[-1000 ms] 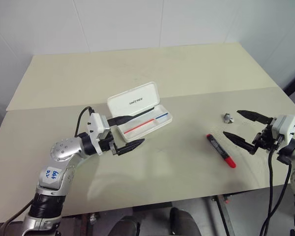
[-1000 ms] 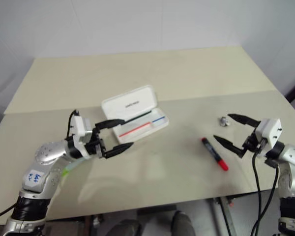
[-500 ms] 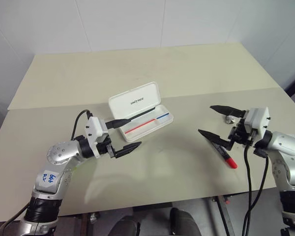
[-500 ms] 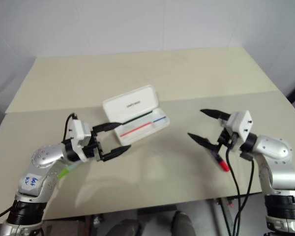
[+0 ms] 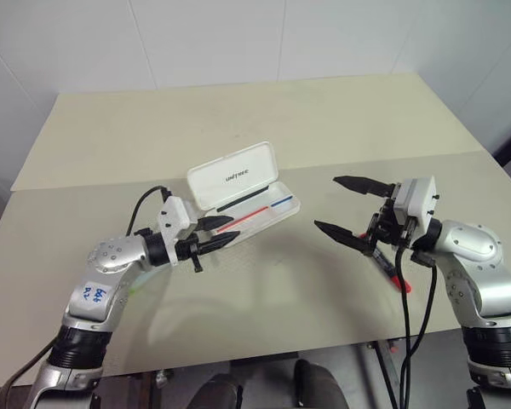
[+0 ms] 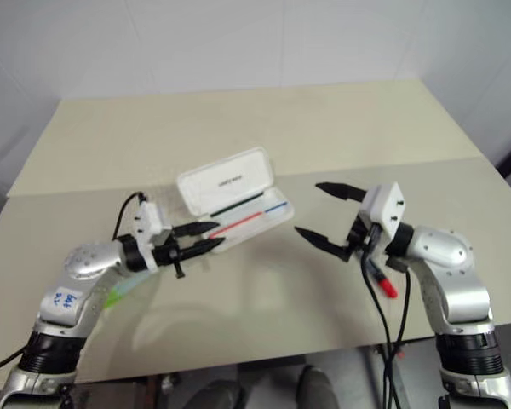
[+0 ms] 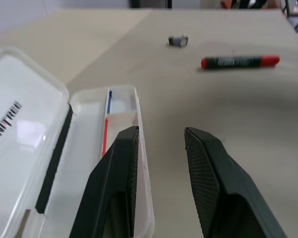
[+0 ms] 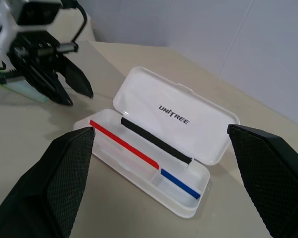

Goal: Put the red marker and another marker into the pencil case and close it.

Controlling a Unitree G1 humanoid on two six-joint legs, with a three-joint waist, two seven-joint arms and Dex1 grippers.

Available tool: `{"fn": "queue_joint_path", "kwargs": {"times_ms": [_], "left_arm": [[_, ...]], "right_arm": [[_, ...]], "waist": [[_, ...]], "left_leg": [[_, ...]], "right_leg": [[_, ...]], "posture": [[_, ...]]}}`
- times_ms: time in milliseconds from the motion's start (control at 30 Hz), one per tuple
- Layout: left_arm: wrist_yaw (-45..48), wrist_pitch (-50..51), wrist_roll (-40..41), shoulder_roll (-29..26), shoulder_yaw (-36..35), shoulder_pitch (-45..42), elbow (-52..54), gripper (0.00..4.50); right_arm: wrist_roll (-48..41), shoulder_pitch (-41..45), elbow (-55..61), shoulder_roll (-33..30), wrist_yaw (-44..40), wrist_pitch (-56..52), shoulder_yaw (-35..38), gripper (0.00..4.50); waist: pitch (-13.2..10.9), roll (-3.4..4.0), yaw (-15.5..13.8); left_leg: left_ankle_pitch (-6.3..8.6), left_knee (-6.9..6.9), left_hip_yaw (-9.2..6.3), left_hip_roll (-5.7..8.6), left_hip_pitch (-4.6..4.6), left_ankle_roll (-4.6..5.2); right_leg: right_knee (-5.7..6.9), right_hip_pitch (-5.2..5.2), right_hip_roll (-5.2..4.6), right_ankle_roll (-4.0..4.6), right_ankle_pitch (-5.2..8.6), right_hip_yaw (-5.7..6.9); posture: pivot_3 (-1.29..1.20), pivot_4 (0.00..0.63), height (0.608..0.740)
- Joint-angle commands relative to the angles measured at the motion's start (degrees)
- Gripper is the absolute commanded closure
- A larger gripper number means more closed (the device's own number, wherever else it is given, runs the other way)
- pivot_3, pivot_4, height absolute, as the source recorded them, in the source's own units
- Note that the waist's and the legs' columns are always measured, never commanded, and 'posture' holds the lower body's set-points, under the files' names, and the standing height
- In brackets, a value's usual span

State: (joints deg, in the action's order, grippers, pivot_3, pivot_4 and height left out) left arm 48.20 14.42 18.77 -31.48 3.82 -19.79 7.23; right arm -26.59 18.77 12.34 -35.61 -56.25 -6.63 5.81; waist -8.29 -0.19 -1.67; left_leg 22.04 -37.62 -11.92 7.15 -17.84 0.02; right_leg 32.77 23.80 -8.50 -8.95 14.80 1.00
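The white pencil case (image 5: 234,175) lies open in the middle of the table, lid raised toward the far side, with a red-and-blue stripe in its tray (image 8: 139,168). My left gripper (image 5: 232,228) sits level at the tray's near left end. Its fingers (image 7: 116,173) are close together with a narrow gap, and nothing is between them. The red marker (image 7: 240,61) lies on the table to the right, partly under my right arm (image 5: 393,274). My right gripper (image 5: 327,203) hangs wide open above the table, pointing at the case. The light green marker (image 6: 116,296) lies beneath my left forearm.
A small grey object (image 7: 178,40) lies on the table beyond the red marker. A seam crosses the table behind the case. The table's front edge (image 5: 264,351) runs close below both arms. A white wall stands behind the table.
My left gripper's fingers have drawn close together and it has edged toward the case. My right gripper has swung left, past the red marker and toward the case, staying wide open.
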Motion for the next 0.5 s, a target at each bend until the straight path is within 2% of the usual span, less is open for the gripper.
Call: {"fn": "queue_joint_path", "kwargs": {"times_ms": [33, 200, 500], "left_arm": [[-0.4, 0.9, -2.5, 0.9, 2.5, -2.7, -1.1, 2.98], [-1.5, 2.7, -6.1, 1.6, 4.9, -5.2, -3.9, 2.98], [-3.1, 5.1, -8.9, 1.2, 5.0, -5.7, -4.6, 2.98]], "right_arm": [[-1.4, 0.5, 2.8, 0.5, 0.7, -0.3, 0.3, 0.00], [-1.7, 0.4, 3.0, 0.6, 0.1, -0.1, 0.1, 0.00], [-3.0, -0.7, 3.4, -1.0, -1.6, -0.7, 1.2, 0.00]], "waist": [[0.0, 0.00, 0.1], [0.0, -0.02, 0.2], [0.0, -0.02, 0.1]], "left_leg": [[0.00, -0.01, 0.00, 0.00, 0.00, 0.00], [0.00, -0.02, 0.02, -0.01, 0.01, 0.00], [0.00, -0.02, 0.02, -0.03, 0.00, 0.00]], "right_leg": [[0.00, 0.00, 0.00, -0.01, 0.00, 0.00], [0.01, 0.01, 0.02, -0.02, -0.01, 0.01], [0.07, 0.05, 0.04, -0.03, -0.02, 0.01]], "posture": [[0.00, 0.150, 0.740], [0.00, 0.150, 0.740], [0.00, 0.150, 0.740]]}}
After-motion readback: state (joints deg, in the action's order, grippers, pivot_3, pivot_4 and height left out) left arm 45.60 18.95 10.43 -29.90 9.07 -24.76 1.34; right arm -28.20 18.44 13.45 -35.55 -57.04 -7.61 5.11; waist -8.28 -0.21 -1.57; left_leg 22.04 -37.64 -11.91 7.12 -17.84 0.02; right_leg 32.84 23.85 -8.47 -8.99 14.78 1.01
